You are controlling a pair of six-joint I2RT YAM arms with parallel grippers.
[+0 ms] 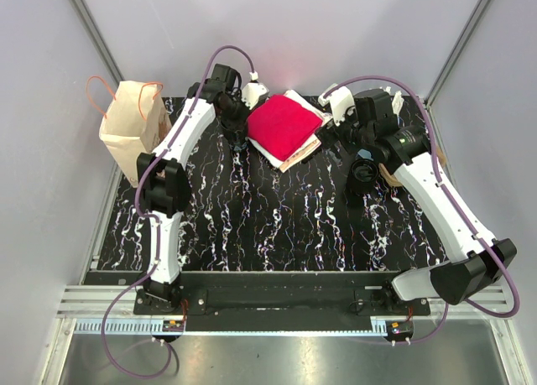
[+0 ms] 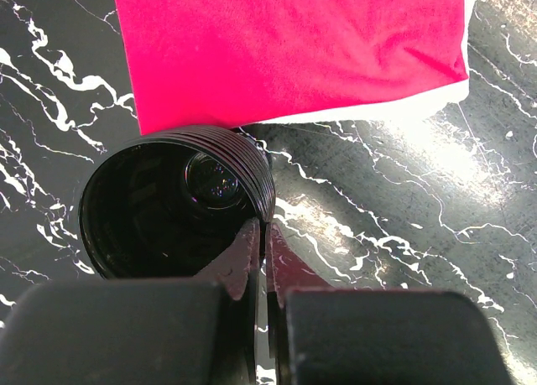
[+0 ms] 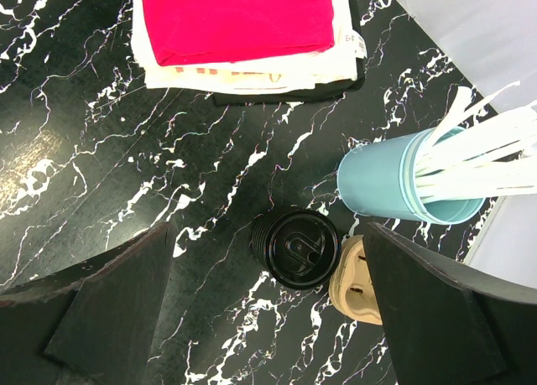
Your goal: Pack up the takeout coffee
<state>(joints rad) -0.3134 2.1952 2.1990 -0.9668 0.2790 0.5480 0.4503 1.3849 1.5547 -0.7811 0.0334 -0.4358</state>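
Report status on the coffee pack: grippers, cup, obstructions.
Left gripper shut on black cup rim; cup upright, no lid. Right gripper open above black lids. Red cloth stack close beside cup; paper bag far left.

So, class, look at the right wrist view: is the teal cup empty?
No, the teal cup holds a bunch of thin white sticks that poke out of its mouth.

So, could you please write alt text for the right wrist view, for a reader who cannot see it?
The right gripper hangs open above a stack of black lids on a black marbled table. Beside it are a tan object and a teal cup holding white sticks; a stack of folded cloths, red on top, lies beyond.
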